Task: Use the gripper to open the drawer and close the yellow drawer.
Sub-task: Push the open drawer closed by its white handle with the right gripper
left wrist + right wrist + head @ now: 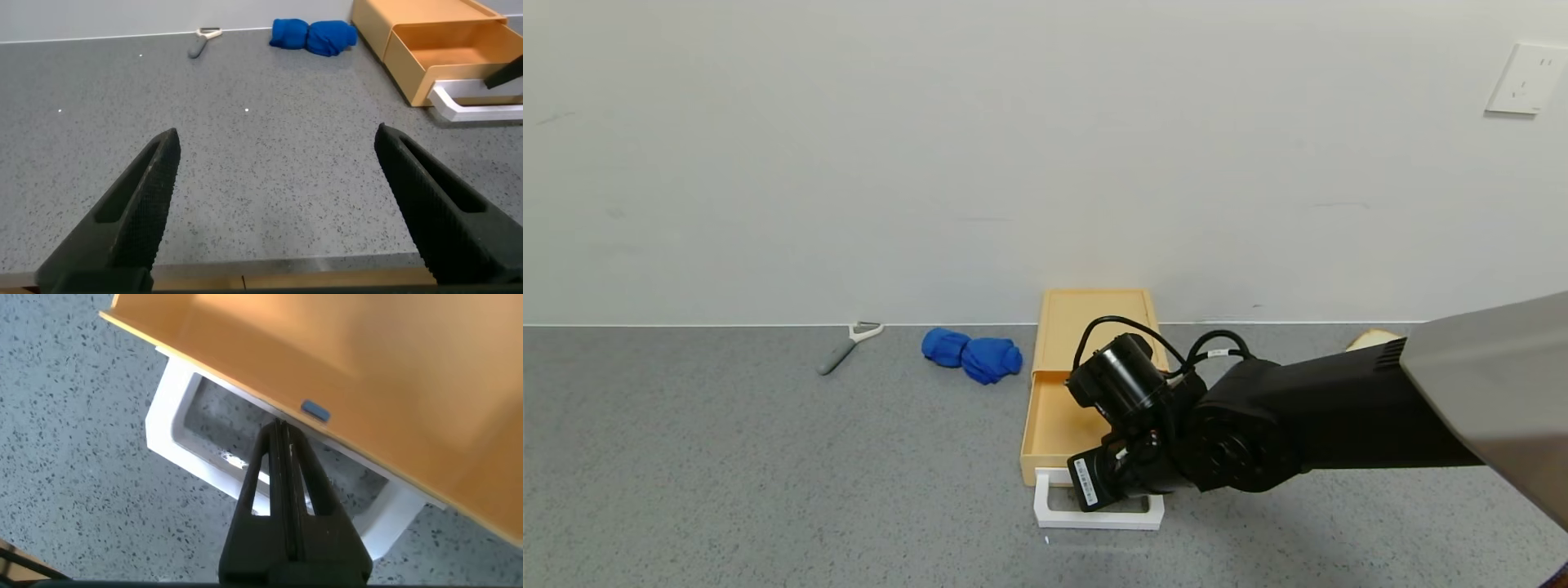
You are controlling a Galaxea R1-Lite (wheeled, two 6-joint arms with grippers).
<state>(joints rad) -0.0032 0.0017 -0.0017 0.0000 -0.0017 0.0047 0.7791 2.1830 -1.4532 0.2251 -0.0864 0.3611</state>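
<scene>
Right pincer [282, 433], fingers pressed together inside white handle [176, 433] of pulled-out drawer [1054, 416]; left pincer [278, 204] spread.

No text can be read — the right gripper [1094, 490] label is illegible.

Black arm, grey shell, ribbed pincer fingers

The right arm [1307, 425] is matte black with rounded joint housings, passing into a flat grey shell toward the shoulder. A black cylindrical camera barrel sits at the wrist, looped by black cables, one with a small white tag, and a white label is stuck on the wrist block. The right pincer [282, 433] has slim black tapered fingers; the left pincer [278, 204] has black fingers [151, 196] with finely ribbed inner pads.
</scene>
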